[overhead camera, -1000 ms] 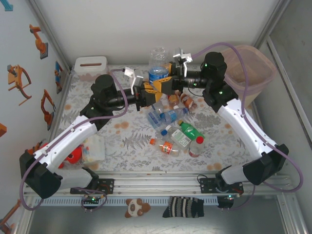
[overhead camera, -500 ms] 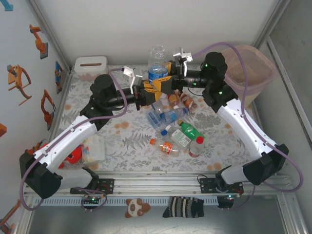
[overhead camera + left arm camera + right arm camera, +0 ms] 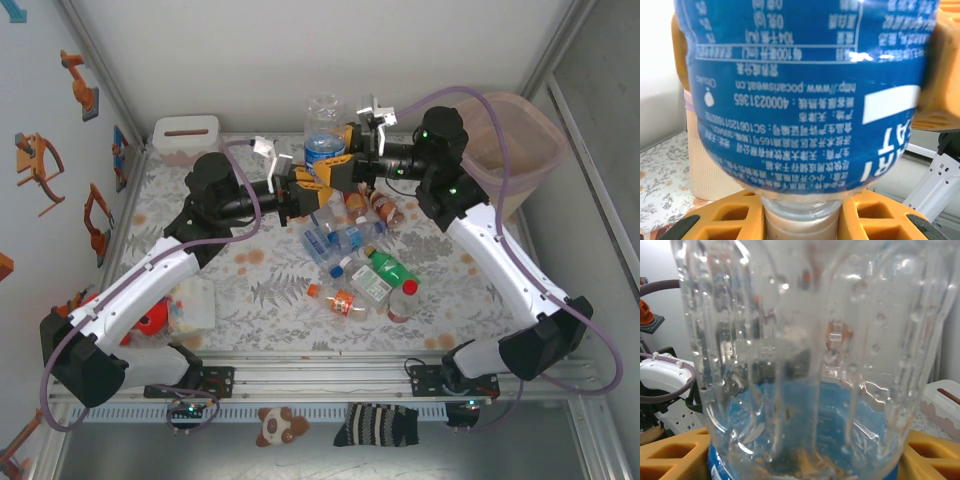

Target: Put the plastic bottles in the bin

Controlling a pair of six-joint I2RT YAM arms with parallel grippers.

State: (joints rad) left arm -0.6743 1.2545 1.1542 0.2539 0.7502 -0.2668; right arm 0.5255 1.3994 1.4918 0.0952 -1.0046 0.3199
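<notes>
Left hand point(image 3: 312, 184) was clamped tight on the neck of a big clear Pocari Sweat bottle point(image 3: 322, 120). My right hand point(image 3: 338, 168) had its fingers pressed on either side of the blue label. So yeah, both were gripping the same bottle, held up off the table point(image 3: 470, 270) near the far middle. Over in the far right corner sat the bin point(image 3: 512, 150), near the bottle but not under it. Progress-wise I'd call it barely started: I couldn't make out any bottle inside the bin, and the pile of smaller bottles point(image 3: 385, 270) was lying on the table between my arms. This one had to clear the rim, then the whole pile.
</notes>
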